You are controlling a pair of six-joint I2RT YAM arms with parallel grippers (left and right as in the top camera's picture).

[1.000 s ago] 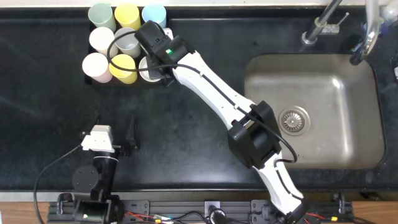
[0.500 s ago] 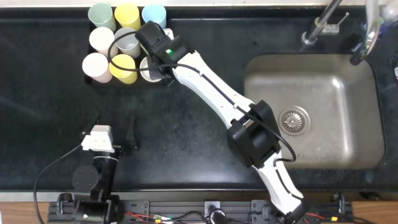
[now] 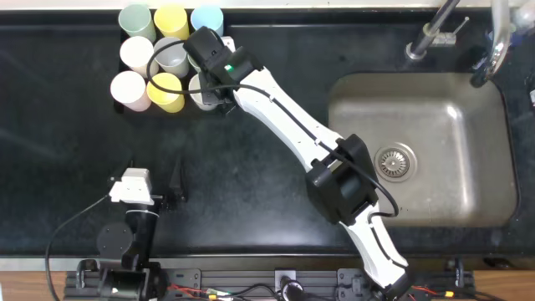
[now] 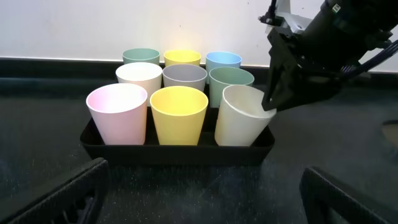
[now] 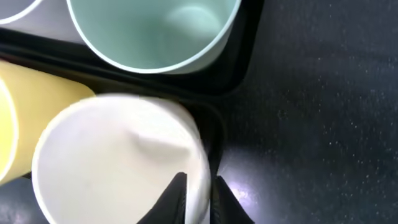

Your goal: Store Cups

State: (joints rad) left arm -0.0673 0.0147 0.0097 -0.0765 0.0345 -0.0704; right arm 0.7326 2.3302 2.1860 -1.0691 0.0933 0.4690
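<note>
Seating was what mattered at that moment. I had the right gripper over the near right corner of the black tray, its fingers clamped across the rim of the cream cup, one inside the wall and one outside. From the left wrist view the cup's base seemed to be down in that last free corner, just beside the yellow cup and in front of the pale green cup, though it looked slightly tilted. The left gripper sat well back on the dark counter, fingers wide apart and holding nothing.

To finish well, I judged the cup had to come upright and its base rest flat before I let go. The outer finger sat close to the tray's wall, so I wanted a small, gentle opening followed by a straight lift. That should avoid dragging the rim or nudging the neighbouring cups.
</note>
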